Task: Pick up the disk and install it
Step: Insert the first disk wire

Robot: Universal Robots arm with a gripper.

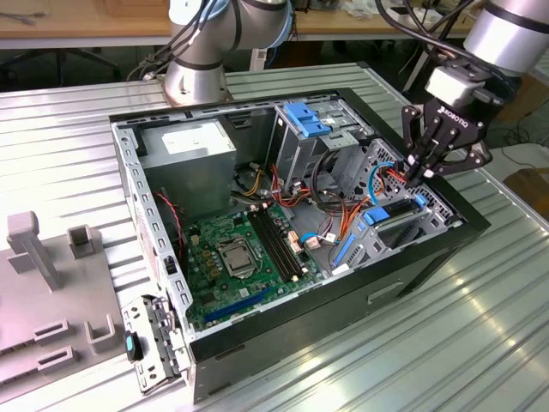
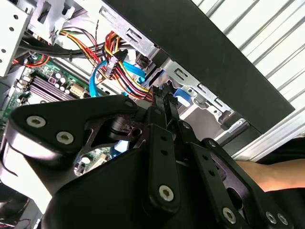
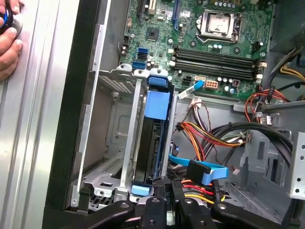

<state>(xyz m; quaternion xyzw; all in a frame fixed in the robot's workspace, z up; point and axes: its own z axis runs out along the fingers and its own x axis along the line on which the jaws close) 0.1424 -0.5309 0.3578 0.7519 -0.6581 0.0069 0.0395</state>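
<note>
1. Blue plastic frames the disk (image 1: 390, 212), which sits inside the metal drive cage (image 1: 429, 227) at a corner of the open computer case (image 1: 343, 300), on the exterior view's right.
2. In the first wrist view the disk (image 3: 157, 102) lies between the grey rails of the cage, with its dark body next to the wide blue handle.
3. The gripper (image 1: 418, 172) hangs directly over one end of the disk. Its fingers (image 2: 158, 112) stand pressed together with almost no gap, and something thin seems to be held between them.
4. In the second wrist view the tips of the fingers are just at a small blue part of the disk (image 2: 180, 97). I cannot tell whether they touch it.
5. Red, yellow and blue cables (image 2: 114, 62) run close beside the fingers.
6. As for writing, the black body of the gripper carries a short white print. A white label (image 1: 193, 137) lies on the grey power supply (image 1: 184, 159), and its text is too small to read.
7. The case lies on a ribbed metal bench (image 1: 446, 343), and a person's hand (image 3: 7, 47) rests on the bench beside the case.
</note>
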